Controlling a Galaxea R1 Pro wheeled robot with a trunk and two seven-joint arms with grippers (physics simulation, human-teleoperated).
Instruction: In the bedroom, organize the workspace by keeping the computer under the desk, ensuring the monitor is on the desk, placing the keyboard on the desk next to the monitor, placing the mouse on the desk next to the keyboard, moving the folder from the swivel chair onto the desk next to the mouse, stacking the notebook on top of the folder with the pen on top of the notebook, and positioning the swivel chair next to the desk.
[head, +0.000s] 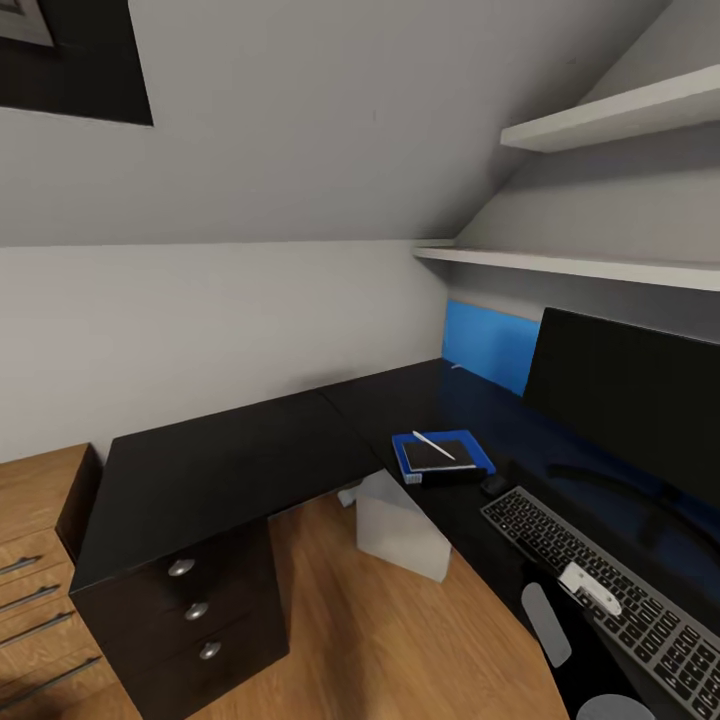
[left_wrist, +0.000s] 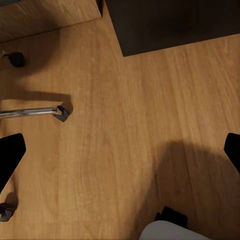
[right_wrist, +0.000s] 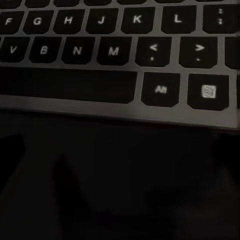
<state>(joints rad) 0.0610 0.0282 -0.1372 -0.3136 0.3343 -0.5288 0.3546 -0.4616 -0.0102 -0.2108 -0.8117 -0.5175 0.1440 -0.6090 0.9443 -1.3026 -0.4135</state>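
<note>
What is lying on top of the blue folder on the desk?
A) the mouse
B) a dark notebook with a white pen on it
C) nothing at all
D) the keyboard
B: in the head view the dark notebook lies on the blue folder, and the thin white pen rests across the notebook, all on the black desk.

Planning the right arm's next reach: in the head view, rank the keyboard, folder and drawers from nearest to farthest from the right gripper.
1. Keyboard: directly beneath, at right.
2. Folder: farther back, mid-picture.
3. Drawers: far left, across the floor gap.
</note>
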